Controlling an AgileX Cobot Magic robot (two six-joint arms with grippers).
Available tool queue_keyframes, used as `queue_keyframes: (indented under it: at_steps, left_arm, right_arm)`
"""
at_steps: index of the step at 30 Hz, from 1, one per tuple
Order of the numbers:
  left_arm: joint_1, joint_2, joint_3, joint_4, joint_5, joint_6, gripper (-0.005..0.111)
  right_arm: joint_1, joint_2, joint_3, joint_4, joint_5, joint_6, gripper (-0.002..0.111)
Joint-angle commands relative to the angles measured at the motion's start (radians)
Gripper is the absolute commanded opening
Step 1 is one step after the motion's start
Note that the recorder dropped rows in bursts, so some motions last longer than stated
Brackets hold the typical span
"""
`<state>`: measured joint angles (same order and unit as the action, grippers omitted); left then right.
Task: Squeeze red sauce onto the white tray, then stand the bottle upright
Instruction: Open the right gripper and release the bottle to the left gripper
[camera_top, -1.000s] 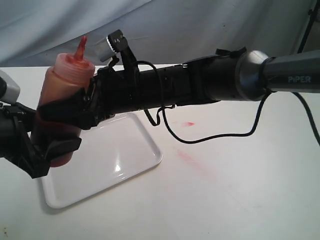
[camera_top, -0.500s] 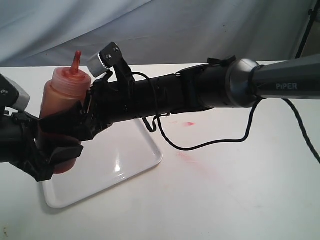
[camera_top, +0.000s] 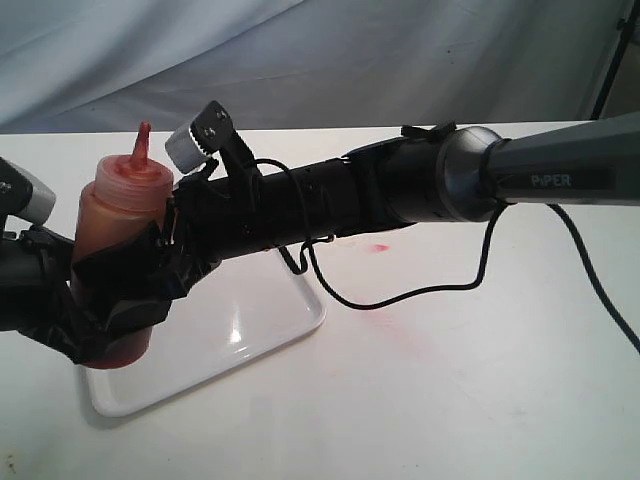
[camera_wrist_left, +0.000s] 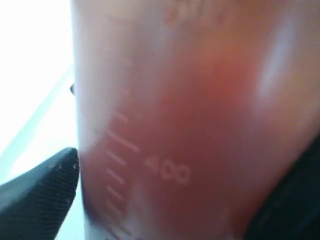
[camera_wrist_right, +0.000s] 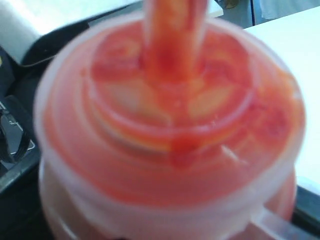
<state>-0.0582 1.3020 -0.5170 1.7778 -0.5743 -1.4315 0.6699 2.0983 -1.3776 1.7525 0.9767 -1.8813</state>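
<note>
bottle (camera_top: 115, 212) of red sauce (camera_wrist_left: 200, 115) upright over white tray (camera_top: 268, 308)

A robot test lab (plainly staged): white table (camera_top: 480, 400), draped grey cloth backdrop (camera_top: 400, 50) behind.

Pink smear (camera_top: 388, 322) on white table (camera_top: 480, 400)

The right arm (camera_top: 420, 185) stretches from the right edge to centre left, the right gripper (camera_top: 165, 262) clamped on the bottle (camera_top: 115, 215). At lower left, the left gripper (camera_top: 95, 325) clamps its lower body.
</note>
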Motion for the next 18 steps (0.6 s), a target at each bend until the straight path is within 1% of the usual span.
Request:
queue_keyframes:
  at_steps: [1,4,8,13,16,18]
  left_arm:
    - [0.007,-0.009,0.017,-0.033,0.082,-0.025,0.082]
    - [0.007,-0.009,0.024,-0.033,0.089,-0.025,0.082]
    - [0.007,-0.009,0.029,-0.033,0.08,-0.022,0.082]
    - [0.007,-0.009,0.028,-0.033,0.071,-0.022,0.082]
    - [0.007,-0.009,0.028,-0.033,0.026,0.004,0.082]
    - [0.007,-0.009,0.028,-0.033,0.015,0.003,0.081]
  right_arm:
    - [-0.003,-0.014,-0.009,-0.008,0.107,0.005,0.0]
    - [-0.03,-0.023,-0.009,-0.008,0.112,0.005,0.0]
    - [-0.054,-0.038,-0.009,-0.008,0.188,0.005,0.0]
    - [-0.054,-0.048,-0.009,-0.008,0.198,0.005,0.0]
    - [-0.054,-0.048,-0.009,-0.008,0.204,0.005,0.0]
    - [-0.054,-0.048,-0.009,-0.008,0.242,0.005,0.0]
